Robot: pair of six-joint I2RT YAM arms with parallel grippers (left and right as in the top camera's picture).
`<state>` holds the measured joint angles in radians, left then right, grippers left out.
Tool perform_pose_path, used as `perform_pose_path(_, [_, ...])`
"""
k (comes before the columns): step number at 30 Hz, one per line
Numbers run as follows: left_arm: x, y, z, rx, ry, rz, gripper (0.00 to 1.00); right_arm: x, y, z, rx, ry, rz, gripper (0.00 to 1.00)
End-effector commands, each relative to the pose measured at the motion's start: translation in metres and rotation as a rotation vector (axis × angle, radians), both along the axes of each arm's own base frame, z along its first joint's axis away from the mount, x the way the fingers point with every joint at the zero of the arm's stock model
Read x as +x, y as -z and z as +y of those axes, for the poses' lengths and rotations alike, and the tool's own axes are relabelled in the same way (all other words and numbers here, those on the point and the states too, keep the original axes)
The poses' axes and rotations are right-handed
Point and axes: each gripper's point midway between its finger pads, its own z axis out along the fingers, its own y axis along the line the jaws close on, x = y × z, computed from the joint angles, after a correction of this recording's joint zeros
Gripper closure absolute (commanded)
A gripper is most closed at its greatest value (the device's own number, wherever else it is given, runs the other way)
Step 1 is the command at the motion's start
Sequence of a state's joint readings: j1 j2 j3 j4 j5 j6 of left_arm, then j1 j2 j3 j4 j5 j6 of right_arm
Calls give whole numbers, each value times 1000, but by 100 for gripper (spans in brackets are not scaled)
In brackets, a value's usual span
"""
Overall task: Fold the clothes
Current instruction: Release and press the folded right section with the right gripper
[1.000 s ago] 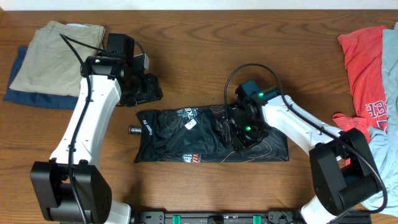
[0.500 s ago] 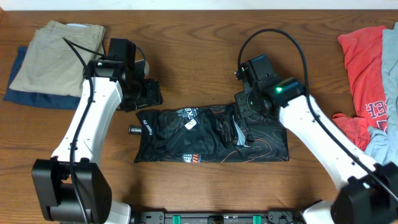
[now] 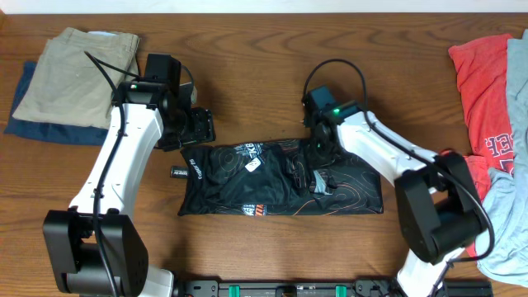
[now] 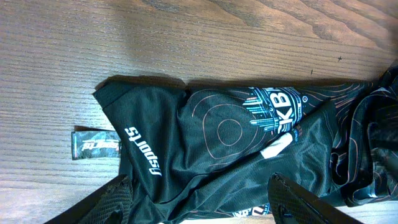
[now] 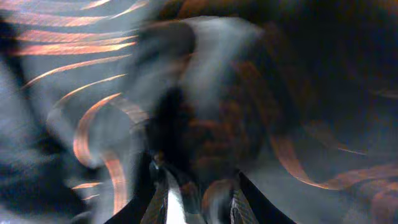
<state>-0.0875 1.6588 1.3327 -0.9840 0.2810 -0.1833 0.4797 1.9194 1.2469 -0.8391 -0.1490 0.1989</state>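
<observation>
Motion is all on the right: the right end effector [image 3: 318, 147] has shifted up the jersey [image 3: 239, 186] from its middle to its upper edge, centre frame on the worktop [image 3: 264, 66]; blur hides its grip. Meanwhile the left end effector [image 4: 202, 202] hovers spread wide, unchanged, so another fold seems pending

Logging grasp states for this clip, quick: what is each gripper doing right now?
Left gripper: open, holding nothing, jersey below it.
Right gripper: cannot tell; its view is blurred, close against the jersey fabric.
</observation>
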Motion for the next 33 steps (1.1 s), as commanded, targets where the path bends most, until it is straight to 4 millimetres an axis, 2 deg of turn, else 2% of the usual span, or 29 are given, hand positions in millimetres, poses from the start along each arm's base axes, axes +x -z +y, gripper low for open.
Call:
perform_pose_path(1, [-1, 5, 3, 15, 2, 12, 28, -28, -19, 52, 294, -214, 79, 70])
perform_pose_path(3, [-1, 5, 3, 15, 2, 10, 29, -33, -29, 65, 388, -265, 89, 70])
perform_pose_path(10, [-1, 5, 3, 15, 2, 12, 28, -18, -40, 65, 377, -260, -1, 67])
perform_pose_path(13, [-2, 5, 3, 15, 2, 15, 27, -8, -46, 53, 306, -214, -54, 67])
perform_pose_path(17, [-7, 10, 3, 17, 2, 31, 16, 4, -63, 24, 172, -103, -138, 67])
perform_pose_path(22, [-19, 28, 5, 23, 16, 70, 11, 10, -90, -10, 50, 24, -228, 63])
perform_pose_path(25, [-25, 40, 5, 26, 32, 83, 10, 6, -98, -17, 41, 35, -234, 60])
perform_pose_path(28, [-32, 53, 7, 34, 31, 101, 10, 2, -97, -23, 23, 42, -216, 60])
perform_pose_path(33, [-47, 78, 23, 127, 24, 163, 10, -2, -95, -29, -5, 44, -200, 60])
